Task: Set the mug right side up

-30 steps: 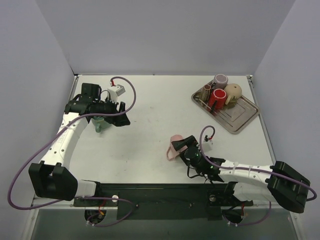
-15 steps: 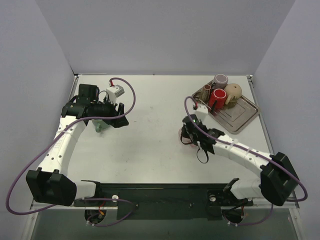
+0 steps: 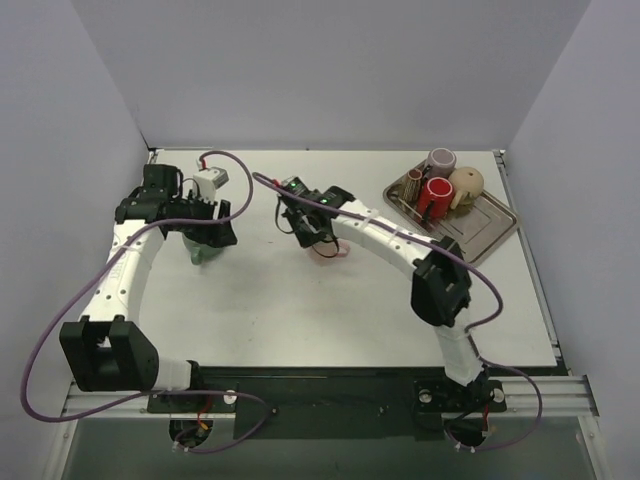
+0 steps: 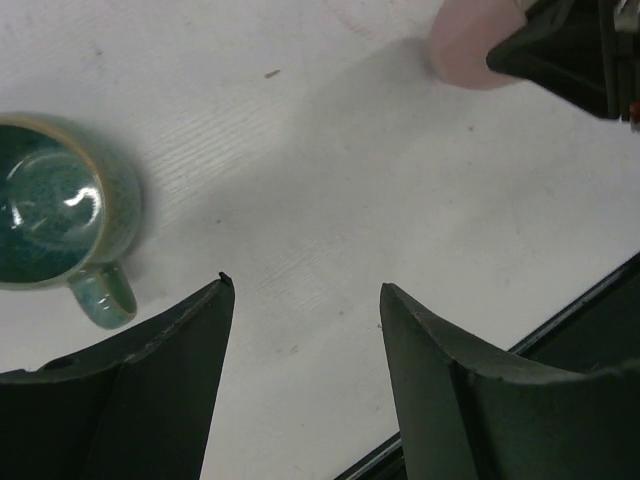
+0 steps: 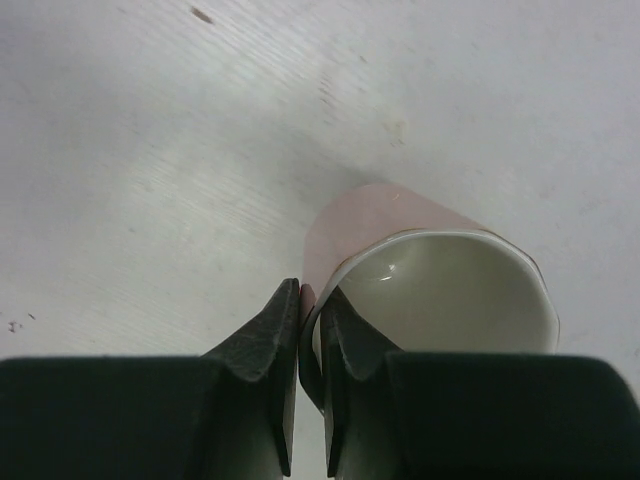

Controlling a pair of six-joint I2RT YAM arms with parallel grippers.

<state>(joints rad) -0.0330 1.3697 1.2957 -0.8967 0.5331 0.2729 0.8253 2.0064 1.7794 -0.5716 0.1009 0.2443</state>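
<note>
A pink mug (image 5: 440,270) with a cream inside has its mouth turned toward the right wrist camera. My right gripper (image 5: 310,290) is shut on its rim, one finger inside the wall and one outside. From above, the pink mug (image 3: 331,250) sits at the table's centre, mostly under the right gripper (image 3: 315,236). A green mug (image 4: 55,205) stands mouth up with its handle toward my left gripper (image 4: 305,288), which hangs open and empty to its right. The top view has the green mug (image 3: 203,250) below the left gripper (image 3: 212,230).
A metal tray (image 3: 482,238) at the far right holds a red cup (image 3: 437,195), a maroon mug (image 3: 441,160) and a beige mug (image 3: 466,183). The right arm stretches diagonally across the table's middle. Grey walls close in the left, back and right sides.
My right gripper has shut on the pink mug and swung with it from the near right to the centre. The left arm has shifted slightly left, still open.
</note>
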